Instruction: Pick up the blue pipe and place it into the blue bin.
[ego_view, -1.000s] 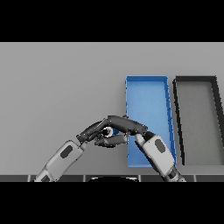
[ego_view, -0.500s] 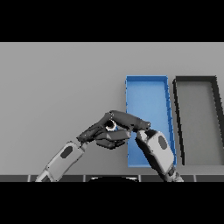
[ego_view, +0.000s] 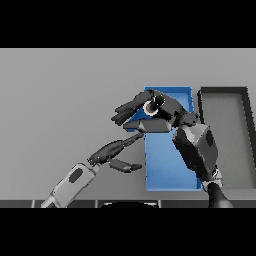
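I have the right robot hand (ego_view: 159, 111) curled round the blue pipe (ego_view: 150, 108), lifted over the blue bin's (ego_view: 165, 165) far-left rim for dropping. My left robot hand (ego_view: 116, 150) lies open and empty just beside it on the table (ego_view: 60, 100).

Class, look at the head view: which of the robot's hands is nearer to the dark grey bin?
Right. The right hand hangs over the blue bin, beside the dark grey bin; the left hand sits left of the blue bin, farther away.

**Two bins on the counter's right side**

On the counter (ego_view: 60, 90), the blue bin (ego_view: 167, 175) sits just left of the second bin (ego_view: 227, 145). The right robot hand (ego_view: 150, 112) is over the blue bin's left rim; the left robot hand (ego_view: 117, 152) lies left of that bin.
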